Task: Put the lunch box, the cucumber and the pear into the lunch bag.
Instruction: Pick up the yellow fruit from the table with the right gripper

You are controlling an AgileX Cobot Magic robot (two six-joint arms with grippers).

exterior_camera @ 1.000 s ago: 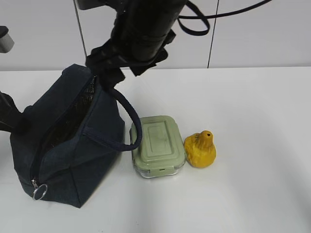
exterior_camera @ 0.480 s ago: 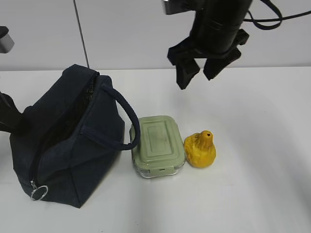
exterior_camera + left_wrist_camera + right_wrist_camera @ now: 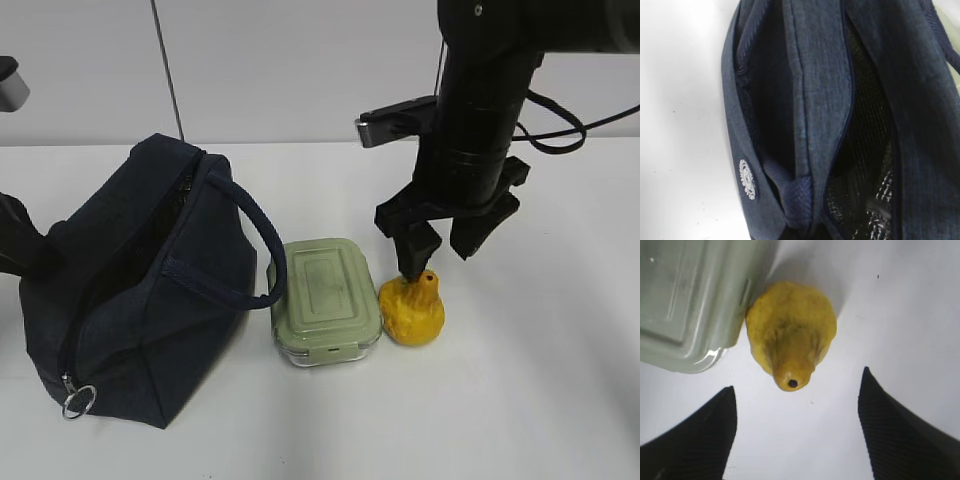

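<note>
The dark navy lunch bag (image 3: 140,290) stands at the left with its top zipper open; it fills the left wrist view (image 3: 815,90), which looks into its mesh and foil lining. The green-lidded lunch box (image 3: 323,300) sits right of the bag, and the yellow pear (image 3: 412,308) touches its right side. My right gripper (image 3: 438,262) is open just above the pear, one finger on each side of its neck; the right wrist view shows the gripper (image 3: 797,380), the pear (image 3: 790,335) and the lunch box (image 3: 690,300). The left arm (image 3: 18,245) meets the bag's left end, fingers hidden. The cucumber is out of view.
The bag's strap handle (image 3: 262,250) loops over toward the lunch box. A metal ring pull (image 3: 77,401) hangs at the bag's near corner. The white table (image 3: 540,380) runs right and forward of the pear. A white wall (image 3: 300,60) stands behind.
My right gripper has moved from over the bag's mouth to the right and down, and now hangs open over the pear. The bag's handle has shifted slightly away from the lunch box.
</note>
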